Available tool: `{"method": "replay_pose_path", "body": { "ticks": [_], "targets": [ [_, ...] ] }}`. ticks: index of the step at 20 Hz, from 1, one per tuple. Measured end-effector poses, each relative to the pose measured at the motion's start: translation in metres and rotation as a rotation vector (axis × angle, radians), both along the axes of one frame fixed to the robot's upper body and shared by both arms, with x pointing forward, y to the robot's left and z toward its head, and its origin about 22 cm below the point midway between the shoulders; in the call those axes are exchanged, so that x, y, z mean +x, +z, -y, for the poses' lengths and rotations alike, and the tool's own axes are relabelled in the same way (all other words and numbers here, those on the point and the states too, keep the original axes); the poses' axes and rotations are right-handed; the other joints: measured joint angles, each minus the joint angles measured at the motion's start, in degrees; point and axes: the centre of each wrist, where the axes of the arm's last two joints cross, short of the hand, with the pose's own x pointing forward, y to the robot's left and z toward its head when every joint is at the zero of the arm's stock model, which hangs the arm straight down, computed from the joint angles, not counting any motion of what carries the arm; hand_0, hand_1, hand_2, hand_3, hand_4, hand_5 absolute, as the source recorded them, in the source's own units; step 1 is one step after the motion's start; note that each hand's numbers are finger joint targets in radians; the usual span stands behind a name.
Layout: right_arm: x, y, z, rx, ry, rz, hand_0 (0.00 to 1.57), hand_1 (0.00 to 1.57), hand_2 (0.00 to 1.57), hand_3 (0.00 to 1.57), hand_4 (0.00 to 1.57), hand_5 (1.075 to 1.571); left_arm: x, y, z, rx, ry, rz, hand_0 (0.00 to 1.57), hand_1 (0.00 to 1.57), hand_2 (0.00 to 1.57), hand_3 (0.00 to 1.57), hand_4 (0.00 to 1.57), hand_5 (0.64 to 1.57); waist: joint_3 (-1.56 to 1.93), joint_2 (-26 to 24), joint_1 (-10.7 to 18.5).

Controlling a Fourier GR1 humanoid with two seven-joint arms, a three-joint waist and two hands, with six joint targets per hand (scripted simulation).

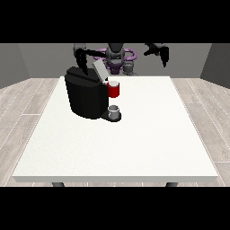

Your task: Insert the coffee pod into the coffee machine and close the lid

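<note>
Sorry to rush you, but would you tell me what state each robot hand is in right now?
Robot hand at the view's left: above the coffee machine, holding nothing visible; fingers cannot be told.
Robot hand at the view's right: raised, holding nothing; fingers cannot be told.

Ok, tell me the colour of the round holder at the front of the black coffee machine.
Red, with a pale top; the round holder shows best in the front view.

The large white table (134, 148) carries a black coffee machine (85, 96) standing toward its far left corner, lid (99, 70) raised, with a small grey cup (114, 111) on the machine's base at its right side.
</note>
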Motion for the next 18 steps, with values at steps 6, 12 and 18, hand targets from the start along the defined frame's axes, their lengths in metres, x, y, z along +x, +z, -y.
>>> {"method": "replay_pose_path", "body": {
  "ticks": [6,12,18],
  "targets": [
    [0.009,0.008,-0.021,-0.024,0.053,0.036,0.00,0.00,0.00,0.00,0.00,1.571,-0.006,0.004,-0.015,0.021,0.040,0.028,0.00,0.00,0.00,0.00,0.35,1.571,-0.03,2.0,-1.1],
    [0.019,0.017,-0.025,-0.045,0.067,0.054,0.00,0.00,0.00,0.00,0.13,1.571,-0.011,0.008,-0.017,0.041,0.056,0.030,0.00,0.00,0.00,0.00,0.36,1.571,0.01,3.5,-0.9],
    [0.030,0.038,-0.029,-0.106,0.067,0.072,0.00,0.00,0.00,0.00,0.04,1.571,-0.013,0.008,-0.009,0.046,0.034,0.040,0.00,0.00,0.00,0.00,0.36,1.571,0.22,4.7,-0.2]
  ]
}}
